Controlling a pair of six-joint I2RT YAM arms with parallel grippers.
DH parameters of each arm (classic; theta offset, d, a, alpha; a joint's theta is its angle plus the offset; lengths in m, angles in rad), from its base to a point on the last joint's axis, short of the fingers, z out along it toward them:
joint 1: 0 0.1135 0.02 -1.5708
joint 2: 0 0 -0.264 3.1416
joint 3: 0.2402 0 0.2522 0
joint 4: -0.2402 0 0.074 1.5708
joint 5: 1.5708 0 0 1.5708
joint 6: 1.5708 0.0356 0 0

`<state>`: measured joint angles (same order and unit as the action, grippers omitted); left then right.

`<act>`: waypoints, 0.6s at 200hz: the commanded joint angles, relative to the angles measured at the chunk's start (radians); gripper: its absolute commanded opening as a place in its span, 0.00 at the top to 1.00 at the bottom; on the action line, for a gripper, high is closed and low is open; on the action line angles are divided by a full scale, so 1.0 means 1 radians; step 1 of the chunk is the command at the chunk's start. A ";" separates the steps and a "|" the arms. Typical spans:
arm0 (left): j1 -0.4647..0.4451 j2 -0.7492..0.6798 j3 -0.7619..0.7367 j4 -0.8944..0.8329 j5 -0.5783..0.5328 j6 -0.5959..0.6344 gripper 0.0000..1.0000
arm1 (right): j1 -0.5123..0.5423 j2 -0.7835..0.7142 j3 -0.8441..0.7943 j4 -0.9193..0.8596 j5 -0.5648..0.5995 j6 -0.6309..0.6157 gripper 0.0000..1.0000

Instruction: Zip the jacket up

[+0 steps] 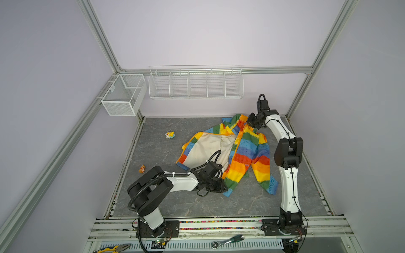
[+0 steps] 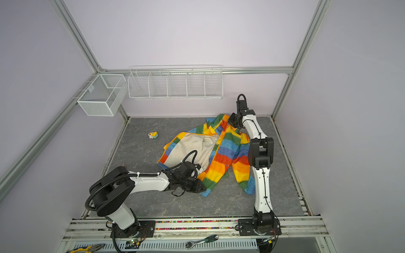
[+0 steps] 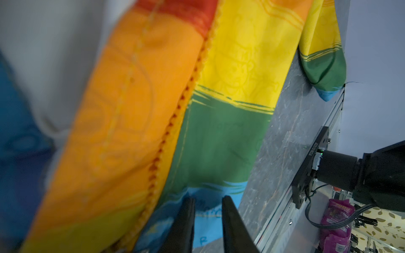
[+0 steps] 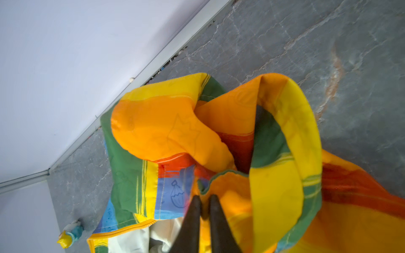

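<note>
The jacket (image 1: 241, 153) lies unzipped, lining up, right of centre on the worktop (image 1: 164, 153). The left claw (image 3: 208, 198) is at its near blue hem and the right claw (image 4: 205, 197) at the far collar. Both are narrowly parted and seem to grip nothing. Zipping has likely not begun; the next move calls for joining the zipper ends at the hem.

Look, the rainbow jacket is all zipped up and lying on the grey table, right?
Not quite. The jacket does lie on the grey table, but it is not zipped up. Both top views show it spread open, with its cream lining facing up.
</note>
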<state>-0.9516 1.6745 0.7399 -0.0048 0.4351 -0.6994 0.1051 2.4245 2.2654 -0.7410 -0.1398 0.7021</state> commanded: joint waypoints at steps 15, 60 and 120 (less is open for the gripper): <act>-0.004 -0.047 0.015 -0.178 -0.072 0.011 0.67 | -0.012 -0.048 -0.044 0.041 -0.014 -0.036 0.51; -0.003 -0.199 0.106 -0.365 -0.154 0.065 0.54 | -0.009 -0.193 -0.164 0.057 0.002 -0.088 0.36; 0.118 -0.391 0.138 -0.621 -0.463 0.011 0.52 | 0.080 -0.531 -0.602 0.091 0.028 -0.152 0.37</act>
<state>-0.9089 1.3548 0.8738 -0.4515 0.1745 -0.6548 0.1234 2.0274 1.8328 -0.6674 -0.1314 0.5983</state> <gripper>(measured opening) 0.480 0.633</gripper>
